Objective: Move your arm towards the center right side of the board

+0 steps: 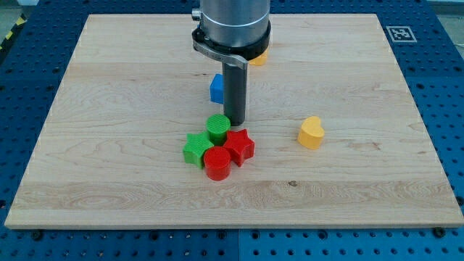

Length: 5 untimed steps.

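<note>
**Rod tip down beside the block cluster at mid-board**

Claw state does not apply on this rig: the arm ends in a plain dark rod with nothing to part or close, and my tip (233, 122) rests on the board just behind the green cylinder (217, 129), touching it or very nearly so.

That cylinder heads a tight cluster just left of the board's middle. A green star (195, 148) sits at its near left, a red star (241, 145) at its near right, and a red cylinder (217, 164) is nearest of all, pressed between the two stars. A blue block (216, 88), shape unclear, stands farther back, partly hidden by the rod. An orange block (259, 58) shows only as a sliver under the arm's grey housing at the far side.

A yellow heart (311, 133) lies alone to the right, well apart from the cluster, about halfway between the tip and the board's right edge.

Light, pale-grained wooden board (109, 109) forms the working surface, lying on a blue perforated table (442, 87). A black-and-white marker tag (399, 33) sits at the board's far right corner.
</note>
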{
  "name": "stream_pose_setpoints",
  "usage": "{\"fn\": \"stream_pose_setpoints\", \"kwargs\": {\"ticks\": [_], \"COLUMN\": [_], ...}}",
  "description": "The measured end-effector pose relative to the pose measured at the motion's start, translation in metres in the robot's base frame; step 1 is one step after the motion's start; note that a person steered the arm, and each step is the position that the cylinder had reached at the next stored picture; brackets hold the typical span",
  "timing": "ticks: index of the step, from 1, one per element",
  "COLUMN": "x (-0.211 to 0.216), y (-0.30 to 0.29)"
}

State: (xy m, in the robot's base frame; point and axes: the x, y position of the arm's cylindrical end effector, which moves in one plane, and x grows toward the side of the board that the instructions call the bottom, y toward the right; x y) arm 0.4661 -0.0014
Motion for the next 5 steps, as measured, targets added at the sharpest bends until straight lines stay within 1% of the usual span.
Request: {"fn": "stream_pose_setpoints", "kwargs": {"ticks": [1, 2, 3, 4, 5], "x": [0.007, 0.003, -0.020, -0.025, -0.025], "y": [-0.005, -0.003, 0.035, 0.069, 0.069]}}
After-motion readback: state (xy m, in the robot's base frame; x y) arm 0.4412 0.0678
